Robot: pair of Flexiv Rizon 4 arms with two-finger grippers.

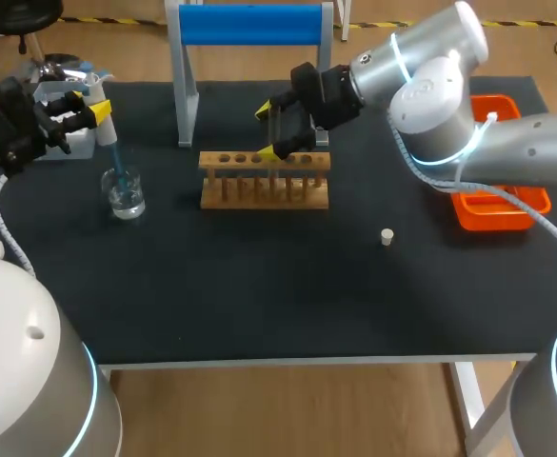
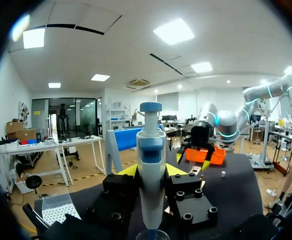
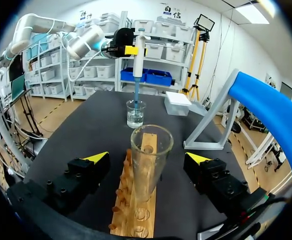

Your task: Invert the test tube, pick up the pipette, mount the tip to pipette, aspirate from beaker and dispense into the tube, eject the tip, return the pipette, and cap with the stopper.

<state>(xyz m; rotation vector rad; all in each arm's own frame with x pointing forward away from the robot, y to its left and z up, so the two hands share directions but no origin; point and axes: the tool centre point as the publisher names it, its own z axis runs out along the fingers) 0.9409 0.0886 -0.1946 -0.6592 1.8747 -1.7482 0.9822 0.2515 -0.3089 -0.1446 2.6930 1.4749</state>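
My left gripper (image 1: pixel 80 112) is shut on the white and blue pipette (image 2: pixel 150 165), held upright between its fingers. The pipette's blue tip (image 1: pixel 116 162) dips into the glass beaker (image 1: pixel 125 194) of clear liquid. The same pipette (image 3: pixel 137 60) and beaker (image 3: pixel 136 114) show ahead in the right wrist view. A clear test tube (image 3: pixel 150 155) stands mouth up in the wooden rack (image 1: pixel 264 179). My right gripper (image 1: pixel 278 129) is open, one yellow tip on each side of the tube and neither touching it. The small pale stopper (image 1: pixel 387 237) lies on the black mat, right of the rack.
A blue-topped stand (image 1: pixel 249 24) is behind the rack. A white tip box (image 1: pixel 69 138) sits at the far left behind the beaker. An orange tray (image 1: pixel 502 205) lies at the right edge under my right arm.
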